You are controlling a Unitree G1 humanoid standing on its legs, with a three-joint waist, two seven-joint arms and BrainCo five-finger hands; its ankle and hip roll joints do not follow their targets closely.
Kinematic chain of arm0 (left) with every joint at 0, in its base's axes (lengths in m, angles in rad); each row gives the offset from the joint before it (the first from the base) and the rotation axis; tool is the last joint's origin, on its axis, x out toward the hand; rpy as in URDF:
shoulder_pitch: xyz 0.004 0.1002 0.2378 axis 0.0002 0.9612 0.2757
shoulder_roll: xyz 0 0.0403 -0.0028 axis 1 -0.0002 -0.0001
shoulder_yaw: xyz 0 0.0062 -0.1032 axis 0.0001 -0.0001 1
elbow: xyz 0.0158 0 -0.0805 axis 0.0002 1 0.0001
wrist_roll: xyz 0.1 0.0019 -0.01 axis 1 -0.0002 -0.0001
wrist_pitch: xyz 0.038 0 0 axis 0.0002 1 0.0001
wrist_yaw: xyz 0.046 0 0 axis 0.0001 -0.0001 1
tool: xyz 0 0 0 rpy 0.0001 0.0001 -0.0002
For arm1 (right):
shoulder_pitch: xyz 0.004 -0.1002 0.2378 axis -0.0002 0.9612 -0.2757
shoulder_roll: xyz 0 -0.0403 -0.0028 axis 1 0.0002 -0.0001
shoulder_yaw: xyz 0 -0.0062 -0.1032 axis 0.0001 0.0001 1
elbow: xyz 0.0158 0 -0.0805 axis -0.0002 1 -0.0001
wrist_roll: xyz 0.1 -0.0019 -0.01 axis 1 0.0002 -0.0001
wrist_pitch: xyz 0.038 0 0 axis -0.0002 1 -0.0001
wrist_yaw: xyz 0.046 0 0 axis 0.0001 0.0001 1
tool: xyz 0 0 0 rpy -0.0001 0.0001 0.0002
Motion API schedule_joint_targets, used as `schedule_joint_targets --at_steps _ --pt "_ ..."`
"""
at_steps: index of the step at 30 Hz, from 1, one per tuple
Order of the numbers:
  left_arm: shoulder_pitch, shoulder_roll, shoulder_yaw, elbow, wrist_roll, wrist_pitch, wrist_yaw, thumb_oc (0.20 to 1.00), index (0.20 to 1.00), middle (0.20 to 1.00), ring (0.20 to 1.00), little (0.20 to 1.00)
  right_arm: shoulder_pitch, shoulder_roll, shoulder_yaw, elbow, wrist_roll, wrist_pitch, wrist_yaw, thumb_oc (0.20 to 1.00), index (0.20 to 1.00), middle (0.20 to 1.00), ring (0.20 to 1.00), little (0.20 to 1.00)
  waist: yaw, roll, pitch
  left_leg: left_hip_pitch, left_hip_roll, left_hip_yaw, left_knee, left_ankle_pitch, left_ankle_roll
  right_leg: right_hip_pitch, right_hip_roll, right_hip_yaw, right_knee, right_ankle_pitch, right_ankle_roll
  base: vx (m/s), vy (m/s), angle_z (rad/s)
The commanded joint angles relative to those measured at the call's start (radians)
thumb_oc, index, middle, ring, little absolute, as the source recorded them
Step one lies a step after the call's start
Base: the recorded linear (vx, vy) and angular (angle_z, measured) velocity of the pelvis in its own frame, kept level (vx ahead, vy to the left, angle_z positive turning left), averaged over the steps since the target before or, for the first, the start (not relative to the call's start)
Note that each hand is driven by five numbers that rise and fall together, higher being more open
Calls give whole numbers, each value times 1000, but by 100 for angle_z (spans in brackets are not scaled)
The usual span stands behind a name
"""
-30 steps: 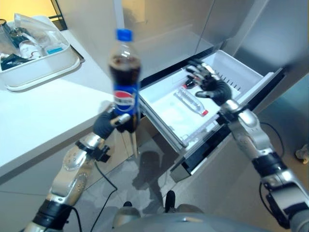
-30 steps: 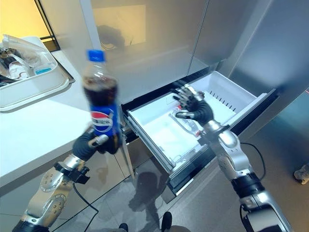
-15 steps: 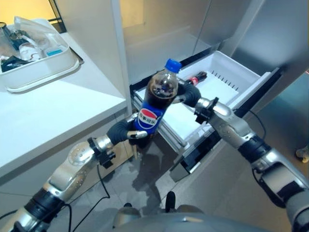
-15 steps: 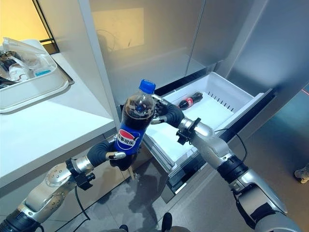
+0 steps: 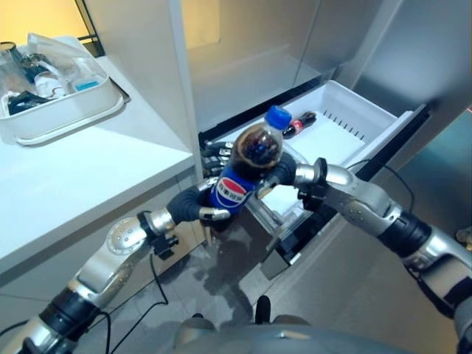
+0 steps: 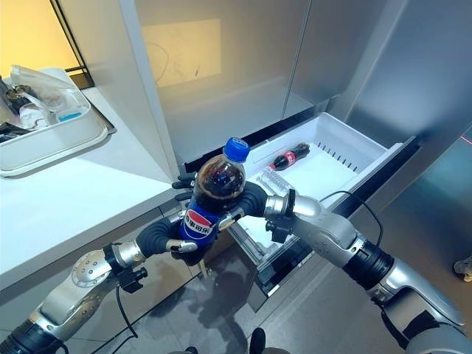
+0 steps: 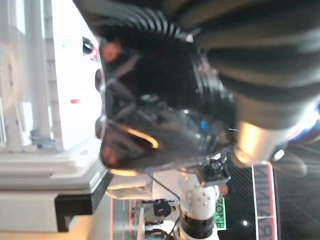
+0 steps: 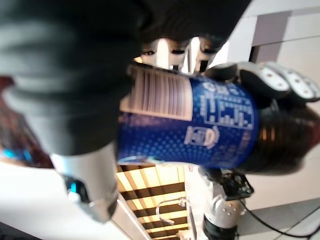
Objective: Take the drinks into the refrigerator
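Mid-handover: left hand (image 6: 164, 237) grips the cola (image 6: 209, 200); right hand (image 6: 251, 199) seemingly wraps it too; drawer (image 6: 346, 166) beyond.

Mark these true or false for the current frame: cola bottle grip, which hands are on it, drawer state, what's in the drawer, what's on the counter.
1. The blue-capped cola bottle is held by both hands. True: the left hand grips its lower part and the right hand wraps it from the other side.
2. The refrigerator drawer is shut. False: it is pulled out.
3. The drawer is empty. False: a red-capped cola bottle and a clear bottle lie in it.
4. A white tray holding items sits on the counter. True.
5. The blue-capped bottle lies flat on the counter. False: it is held in the air, tilted, in front of the drawer.
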Motion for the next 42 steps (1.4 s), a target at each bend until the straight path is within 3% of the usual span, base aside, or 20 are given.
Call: schedule_joint_targets --at_steps 1,9,16,17,19,27,41,42 --pt "-106 -27 17 -34 -20 -102 24 200 200 200 200 200 -74 -32 45 -133 85 -35 91 1000 1000 1000 1000 1000 33 2 -37 -15 -40 -62 1 -59 61 -1 -35 7 167 -125 85 0 0 0" --pt "-94 -48 30 -21 -9 -106 23 200 200 200 200 200 -63 -39 -19 -185 125 -66 87 1000 1000 1000 1000 1000 32 2 -39 -20 -40 -64 1 -57 60 -1 -36 2 161 -122 86 0 0 0" --pt "-80 -79 39 -11 4 -99 25 200 200 200 200 200 -21 26 -57 -200 140 -67 73 1000 1000 1000 1000 1000 32 5 -41 -22 -40 -63 1 -57 61 -1 -39 0 160 -121 84 0 0 0" --pt "-84 -87 38 -9 6 -97 25 200 200 200 200 200 -11 54 -55 -200 145 -59 74 570 570 570 570 570 32 7 -41 -22 -40 -64 1 -57 62 -2 -39 0 161 -121 83 0 0 0" --pt "-86 -92 39 -7 9 -98 28 200 200 200 200 200 -4 69 -60 -198 147 -60 70 200 200 200 200 200 32 9 -40 -22 -40 -64 1 -56 62 -2 -39 0 162 -121 82 0 0 0" --pt "-78 -122 62 -15 24 -98 34 200 200 200 200 200 38 161 -71 -189 159 -50 60 200 200 200 200 200 36 11 -41 -24 -42 -62 1 -58 64 -1 -39 2 160 -119 82 0 0 0" --pt "-74 -136 78 -32 13 -92 38 200 200 200 200 200 79 198 -88 -176 163 -51 48 200 200 200 200 200 37 8 -41 -26 -43 -67 1 -57 64 1 -39 2 154 -117 81 0 0 0" --pt "-75 -136 77 -32 13 -92 38 360 360 360 360 360 79 198 -88 -176 163 -51 48 200 200 200 200 200 38 8 -41 -26 -43 -67 1 -57 64 1 -39 2 154 -117 81 0 0 0"
